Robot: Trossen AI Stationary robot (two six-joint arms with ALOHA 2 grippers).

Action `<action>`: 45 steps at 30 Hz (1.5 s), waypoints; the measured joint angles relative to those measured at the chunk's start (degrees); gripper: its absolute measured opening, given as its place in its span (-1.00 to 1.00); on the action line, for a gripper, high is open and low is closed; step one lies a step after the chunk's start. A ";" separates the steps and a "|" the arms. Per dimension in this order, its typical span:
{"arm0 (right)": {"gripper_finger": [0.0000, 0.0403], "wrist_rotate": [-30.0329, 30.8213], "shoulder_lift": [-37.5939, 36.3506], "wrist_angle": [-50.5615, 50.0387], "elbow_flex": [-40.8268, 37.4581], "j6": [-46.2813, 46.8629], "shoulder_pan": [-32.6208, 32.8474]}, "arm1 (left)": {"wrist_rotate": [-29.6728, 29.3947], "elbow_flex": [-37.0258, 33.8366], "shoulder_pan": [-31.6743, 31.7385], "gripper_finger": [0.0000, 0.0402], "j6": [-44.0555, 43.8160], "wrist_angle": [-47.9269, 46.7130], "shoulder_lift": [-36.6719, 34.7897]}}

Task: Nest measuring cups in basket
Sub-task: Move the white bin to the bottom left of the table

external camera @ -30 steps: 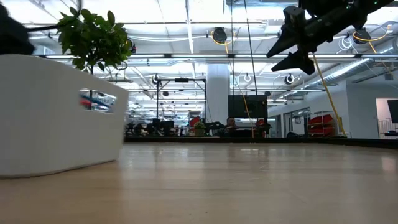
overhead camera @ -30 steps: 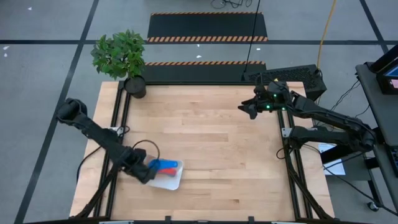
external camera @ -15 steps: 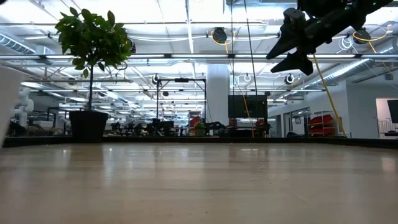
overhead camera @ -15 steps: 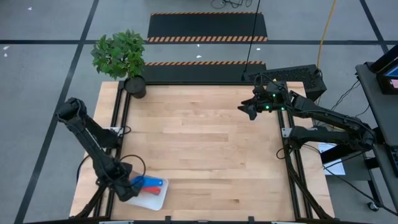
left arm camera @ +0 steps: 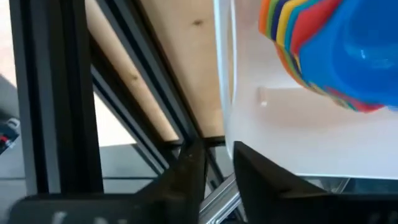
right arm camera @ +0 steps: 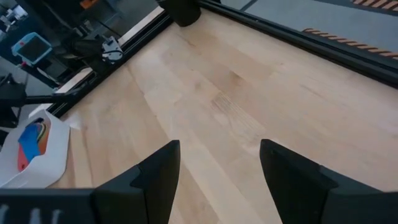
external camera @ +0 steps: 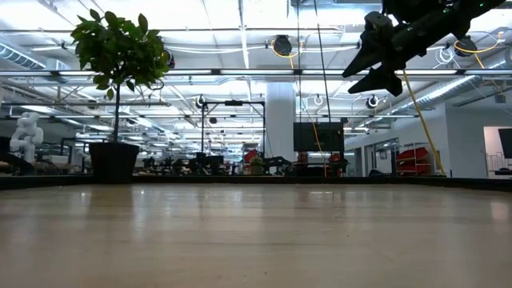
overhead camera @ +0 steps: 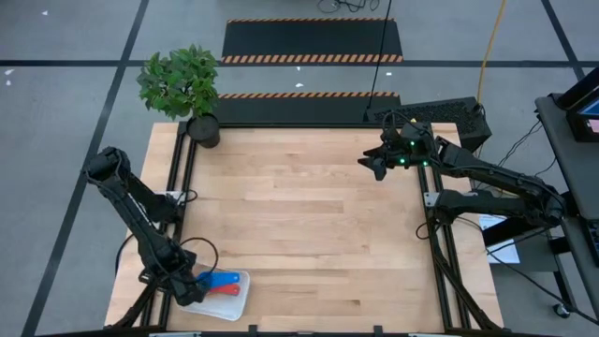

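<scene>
The white basket (overhead camera: 232,298) lies on the table near its near left corner, also seen in the right wrist view (right arm camera: 53,152). In it sits a nested stack of measuring cups (left arm camera: 329,50), dark blue uppermost, with red, yellow, orange and green rims showing; from above they look blue and red (overhead camera: 215,282). My left gripper (overhead camera: 190,288) is at the basket's left end, fingers a little apart, with the basket's wall (left arm camera: 225,118) running in between them. My right gripper (overhead camera: 372,167) hangs open, high over the far right of the table (external camera: 370,62). My left gripper slants down over the left end wall of the basket (left arm camera: 224,140), one finger (left arm camera: 255,171) inside and one (left arm camera: 186,171) outside. A gap shows beside the outer finger. Whether the inner finger touches the wall, I cannot tell. The basket's bottom rests on the table.
A potted plant (overhead camera: 192,94) stands at the far left corner (external camera: 116,96). Black frame rails (left arm camera: 118,106) run along the table's left edge, close by the basket. The wooden tabletop (overhead camera: 309,215) stretches between the two arms.
My left gripper has swung toward the table's near left corner and has dragged the basket with the cups along the table with it. The basket has slid out of the low view to its left. Most of the move came in the first half second.
</scene>
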 joint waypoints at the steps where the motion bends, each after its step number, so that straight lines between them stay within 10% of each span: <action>1: 0.07 0.02 0.00 0.00 0.00 -0.26 0.00 | 0.49 0.00 0.00 -0.50 -0.16 0.11 0.00; 11: 0.07 0.07 0.00 0.28 0.00 -5.50 0.00 | 0.97 0.00 2.47 -0.05 -0.22 2.88 -5.57; 20: 0.07 0.06 0.00 0.50 0.01 -6.46 0.00 | -2.38 0.00 8.45 -0.16 0.56 0.74 -18.72; 26: 0.07 0.06 0.00 0.49 0.00 -8.98 0.00 | -14.07 0.00 14.99 -0.25 19.90 1.03 -22.43; 36: 0.07 0.02 0.00 0.42 0.00 -8.65 0.00 | -14.16 0.00 25.84 -0.25 54.65 6.07 -13.52; 45: 0.07 0.02 -0.01 0.40 0.00 -8.65 -0.01 | -11.85 0.00 28.49 -0.26 63.30 5.90 -0.15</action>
